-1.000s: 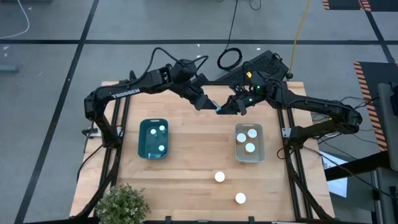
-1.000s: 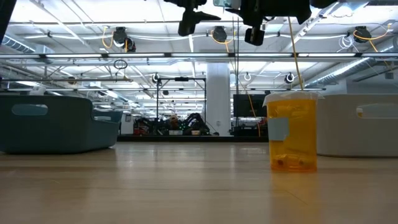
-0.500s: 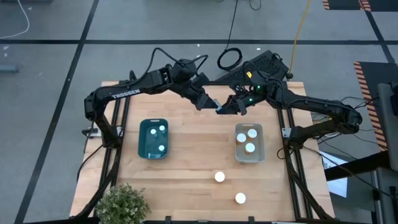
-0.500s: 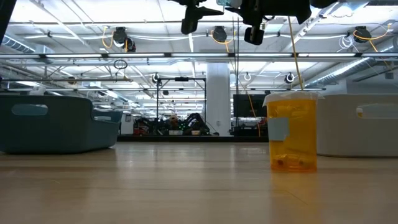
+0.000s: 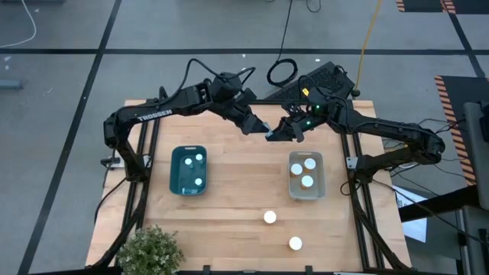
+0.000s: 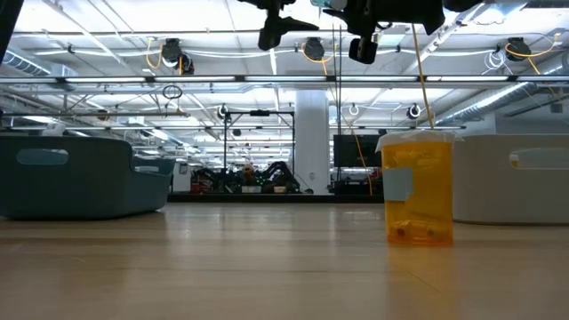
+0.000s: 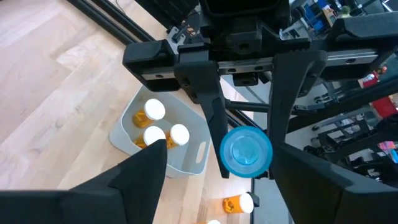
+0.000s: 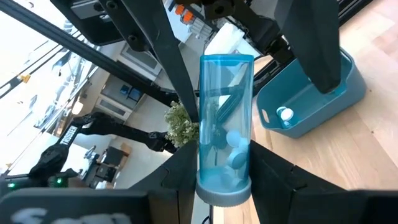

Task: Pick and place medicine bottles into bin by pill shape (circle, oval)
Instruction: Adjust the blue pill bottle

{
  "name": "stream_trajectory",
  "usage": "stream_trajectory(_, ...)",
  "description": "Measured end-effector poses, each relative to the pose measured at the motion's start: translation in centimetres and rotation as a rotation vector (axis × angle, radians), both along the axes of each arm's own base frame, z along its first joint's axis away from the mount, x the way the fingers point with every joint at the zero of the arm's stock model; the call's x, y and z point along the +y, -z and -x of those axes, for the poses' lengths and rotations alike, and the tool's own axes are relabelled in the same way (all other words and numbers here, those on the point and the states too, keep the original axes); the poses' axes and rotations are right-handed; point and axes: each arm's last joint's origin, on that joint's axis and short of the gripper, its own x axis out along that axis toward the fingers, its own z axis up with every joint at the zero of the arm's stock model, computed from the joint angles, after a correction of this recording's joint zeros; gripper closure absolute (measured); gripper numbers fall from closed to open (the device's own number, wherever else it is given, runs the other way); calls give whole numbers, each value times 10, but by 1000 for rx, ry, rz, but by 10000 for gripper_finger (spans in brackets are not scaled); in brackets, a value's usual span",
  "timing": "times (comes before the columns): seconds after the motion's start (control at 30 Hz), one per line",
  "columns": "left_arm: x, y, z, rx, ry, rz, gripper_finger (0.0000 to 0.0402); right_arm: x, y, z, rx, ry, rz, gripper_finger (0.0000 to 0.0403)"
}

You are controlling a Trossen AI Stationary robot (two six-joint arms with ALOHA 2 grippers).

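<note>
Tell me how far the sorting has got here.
Done: three bottles sit in the teal bin, three in the white bin. In hand: the right gripper holds a blue bottle in mid-air, the open left gripper facing it. Left: that one plus two loose bottles on the table.

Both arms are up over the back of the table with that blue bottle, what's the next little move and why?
Probably close the left gripper on the blue bottle. The right gripper clamps one end in mid-air, and the left's open fingers flank the other end, so a handover looks set.
</note>
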Motion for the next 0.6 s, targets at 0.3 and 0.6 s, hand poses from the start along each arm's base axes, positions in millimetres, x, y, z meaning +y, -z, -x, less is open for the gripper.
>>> stream_trajectory(0.3,3,0,1,-6,10,-7,122,0,0,0,3,-2,-2,287)
stream_trajectory(0.6,2,0,0,3,-35,-23,121,0,1,0,12,-1,-4,287)
